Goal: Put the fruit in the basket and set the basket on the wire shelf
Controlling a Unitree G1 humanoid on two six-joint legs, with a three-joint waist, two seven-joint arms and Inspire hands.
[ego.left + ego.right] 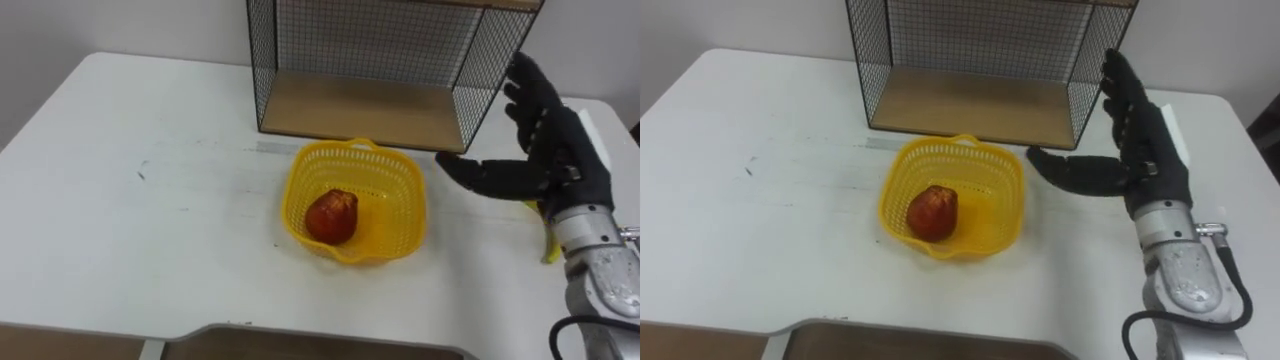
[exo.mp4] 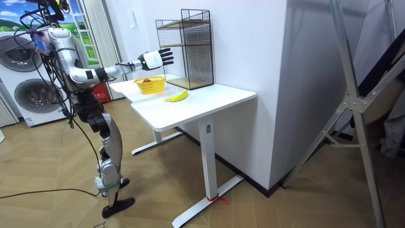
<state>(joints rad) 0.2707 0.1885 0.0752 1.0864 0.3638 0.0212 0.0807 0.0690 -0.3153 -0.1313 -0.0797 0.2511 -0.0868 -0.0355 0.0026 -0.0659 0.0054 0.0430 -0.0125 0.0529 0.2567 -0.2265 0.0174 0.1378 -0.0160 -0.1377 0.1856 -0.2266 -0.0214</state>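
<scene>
The robot's right hand (image 1: 545,150), black with a silver wrist, is seen at the right of the left eye view, raised above the white table (image 1: 150,220). Its fingers (image 1: 525,85) are held straight and spread, pointing towards the top of the frame, while the thumb (image 1: 480,175) is stretched out sideways towards the frame's centre. Nothing is held and nothing is touched by it; the thumb tip is near the right rim of the yellow perforated plastic basket (image 1: 400,190) but apart from it.

A reddish, rounded fruit (image 1: 332,216) is lying inside that basket, at the lower centre of the frame. The basket is set on the table just in front of the black wire shelf with wooden boards (image 1: 360,110), which is placed at the top centre. A yellow banana (image 2: 177,95) is lying on the table, to the room view's right of the basket; it is largely covered by the hand in the eye views.
</scene>
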